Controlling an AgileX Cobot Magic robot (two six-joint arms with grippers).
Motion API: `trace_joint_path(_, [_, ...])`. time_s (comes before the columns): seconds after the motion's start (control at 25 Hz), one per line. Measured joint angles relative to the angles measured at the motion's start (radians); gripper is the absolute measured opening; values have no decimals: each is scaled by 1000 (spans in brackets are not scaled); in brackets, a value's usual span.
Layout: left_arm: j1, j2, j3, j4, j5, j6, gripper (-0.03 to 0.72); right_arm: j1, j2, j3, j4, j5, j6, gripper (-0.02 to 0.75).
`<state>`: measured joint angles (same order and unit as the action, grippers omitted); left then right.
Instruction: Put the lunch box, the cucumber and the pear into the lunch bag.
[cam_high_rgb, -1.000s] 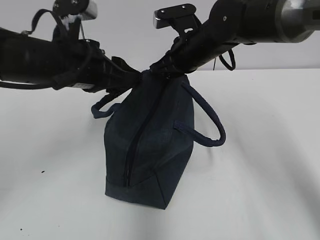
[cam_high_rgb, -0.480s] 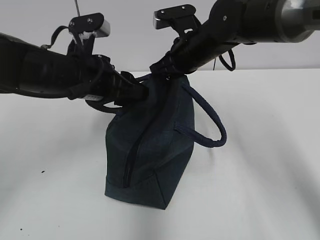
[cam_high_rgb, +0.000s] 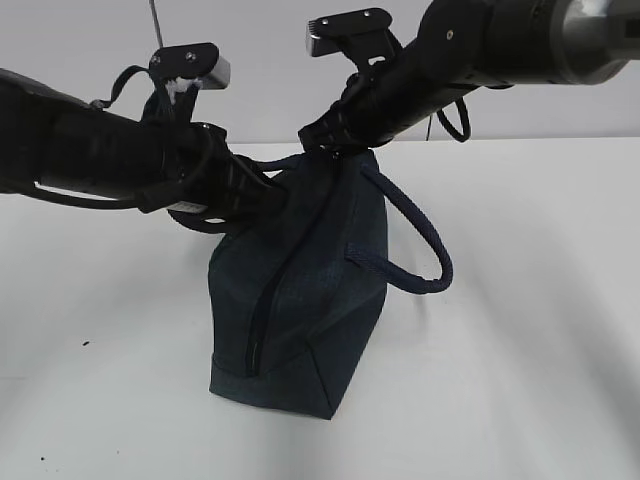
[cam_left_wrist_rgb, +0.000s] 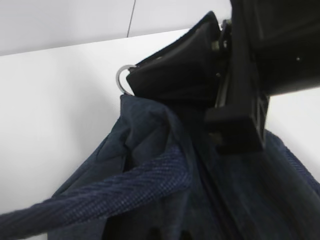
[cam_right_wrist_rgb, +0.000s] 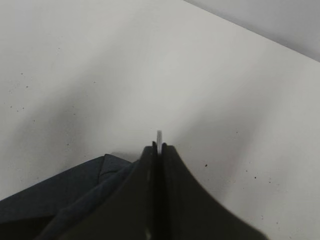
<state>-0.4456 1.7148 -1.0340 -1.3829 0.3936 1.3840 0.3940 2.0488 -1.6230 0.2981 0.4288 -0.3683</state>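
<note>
Zipper end pinched, left arm pushing in along the bag

Right gripper (cam_right_wrist_rgb: 157, 150) is clenched on the ring pull (cam_left_wrist_rgb: 123, 79) atop the lunch bag (cam_high_rgb: 300, 300); left gripper (cam_high_rgb: 268, 192), grip unreadable, has slid from beside the top down against the bag's flank, 1 handle (cam_left_wrist_rgb: 100, 197) under it. Zipper looks closed, so packing seems finished.

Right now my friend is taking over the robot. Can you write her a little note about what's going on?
Right gripper: shut on the zipper's metal ring pull at the far top end of the lunch bag.
Left gripper: pressed against the bag's upper left side by a handle; I cannot tell if its fingers are open or shut.
Bag stands upright on the white table, zipper looks closed along the near part.
Lunch box, cucumber and pear: not in view, probably inside already.
Left: confirm that, and finish the zipper if needed.
</note>
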Motion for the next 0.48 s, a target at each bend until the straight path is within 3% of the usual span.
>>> trace_joint_path(0.48, [0, -98, 6, 67, -8, -4, -1, -71, 0, -48, 137, 32, 0, 6])
